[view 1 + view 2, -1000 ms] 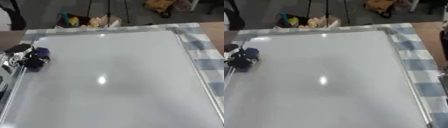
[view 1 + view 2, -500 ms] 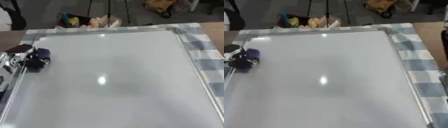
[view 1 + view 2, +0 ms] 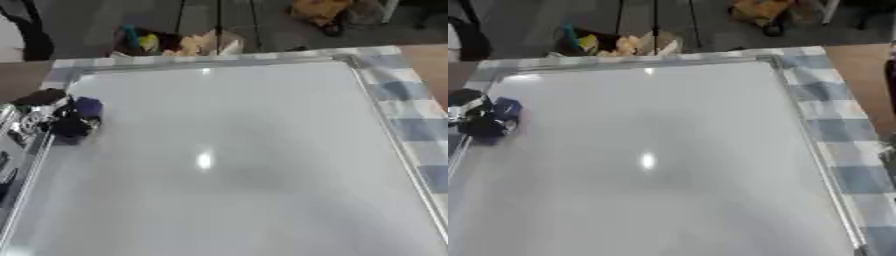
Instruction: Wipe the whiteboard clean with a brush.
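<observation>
1. Left eye view is showing the whiteboard [image 3: 236, 160] lying flat on the desk [image 3: 429, 60], filling most of the frame, its long axis running left to right, its silver frame edging a checked cloth [image 3: 420, 125] on the right.
2. Left hand [image 3: 39, 112] is sitting at the board's left edge, toward the far end, coming in from the left side of the view.
3. Its fingers [image 3: 74, 125] are curling round the brush [image 3: 80, 114], a dark blue block resting on the board just inside the left frame; whether the brush face is lying flat on the surface cannot be told.
4. Key relation: nearly the whole board is stretching to the right of, and nearer than, the brush, so the coming stroke is likely needing to run rightward along the long axis or back across the short one.
5. Left hand is the nearer hand by far; the right hand is not showing clearly in either view, only a dark sliver at the right eye view's right edge that cannot be identified.
6. Board surface is appearing free of marks apart from light glare, so judged progress is late.
</observation>
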Tool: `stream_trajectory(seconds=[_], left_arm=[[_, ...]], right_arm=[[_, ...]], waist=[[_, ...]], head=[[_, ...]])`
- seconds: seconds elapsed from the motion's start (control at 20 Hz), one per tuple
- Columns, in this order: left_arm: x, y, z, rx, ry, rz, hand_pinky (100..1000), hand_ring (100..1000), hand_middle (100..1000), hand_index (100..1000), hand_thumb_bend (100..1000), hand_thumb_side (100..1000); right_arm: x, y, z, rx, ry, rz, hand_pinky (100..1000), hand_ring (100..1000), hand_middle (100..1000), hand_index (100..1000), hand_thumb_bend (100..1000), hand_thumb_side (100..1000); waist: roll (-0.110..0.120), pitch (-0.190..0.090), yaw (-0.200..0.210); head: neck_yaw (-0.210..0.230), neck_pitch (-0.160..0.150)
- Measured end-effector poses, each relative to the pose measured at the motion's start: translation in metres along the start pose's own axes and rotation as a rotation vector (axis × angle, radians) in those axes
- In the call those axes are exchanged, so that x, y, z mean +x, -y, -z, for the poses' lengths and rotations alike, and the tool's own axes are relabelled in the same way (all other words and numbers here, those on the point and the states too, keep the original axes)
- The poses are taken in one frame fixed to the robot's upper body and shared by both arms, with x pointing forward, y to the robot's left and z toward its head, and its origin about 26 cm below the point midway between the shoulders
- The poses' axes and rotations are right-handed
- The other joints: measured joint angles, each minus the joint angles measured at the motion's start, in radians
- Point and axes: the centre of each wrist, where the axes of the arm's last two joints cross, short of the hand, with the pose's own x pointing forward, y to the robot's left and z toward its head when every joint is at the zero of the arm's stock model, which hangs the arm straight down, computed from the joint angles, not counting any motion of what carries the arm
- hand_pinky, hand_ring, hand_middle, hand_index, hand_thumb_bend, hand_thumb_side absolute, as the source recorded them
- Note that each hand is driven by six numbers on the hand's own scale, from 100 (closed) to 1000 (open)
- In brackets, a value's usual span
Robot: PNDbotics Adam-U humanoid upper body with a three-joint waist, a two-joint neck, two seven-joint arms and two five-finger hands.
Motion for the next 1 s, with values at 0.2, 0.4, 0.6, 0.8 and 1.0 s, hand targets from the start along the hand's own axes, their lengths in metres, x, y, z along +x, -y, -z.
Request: stream_trajectory(seconds=[0.2, 0.4, 0.6, 0.8, 1.0], left_arm=[[0.0001, -0.0002, 0.0000, -0.003, 0.002, 0.001, 367, 569, 599, 748, 157, 636], [0.0002, -0.0005, 0.0000, -0.004, 0.003, 0.003, 367, 564, 588, 734, 153, 642], [0.0002, -0.0005, 0.0000, -0.007, 0.005, 0.005, 368, 559, 569, 729, 157, 645], [0.0003, -0.0007, 0.0001, -0.009, 0.005, 0.012, 368, 553, 546, 740, 155, 649], [-0.0003, -0.0004, 0.0007, -0.014, 0.003, 0.017, 372, 548, 526, 750, 160, 661]], right_arm=[[0.0000, 0.0000, 0.0000, -0.001, 0.000, 0.000, 792, 817, 739, 787, 100, 896], [0.0000, 0.0000, 0.0000, -0.001, -0.001, 0.000, 792, 817, 739, 786, 100, 895], [0.0000, 0.0000, 0.0000, -0.001, -0.001, 0.000, 792, 817, 739, 786, 100, 894], [0.0000, 0.0000, 0.0000, -0.001, -0.001, 0.000, 792, 817, 739, 786, 100, 893], [0.0000, 0.0000, 0.0000, -0.004, -0.003, -0.002, 792, 817, 737, 784, 100, 889]], waist=[[0.001, 0.000, 0.001], [0.001, 0.000, 0.001], [0.002, 0.000, 0.001], [0.003, 0.000, 0.001], [0.004, 0.000, 0.000]], head=[[0.000, 0.000], [0.000, 0.000], [0.001, 0.000], [0.001, 0.000], [0.001, -0.004]])
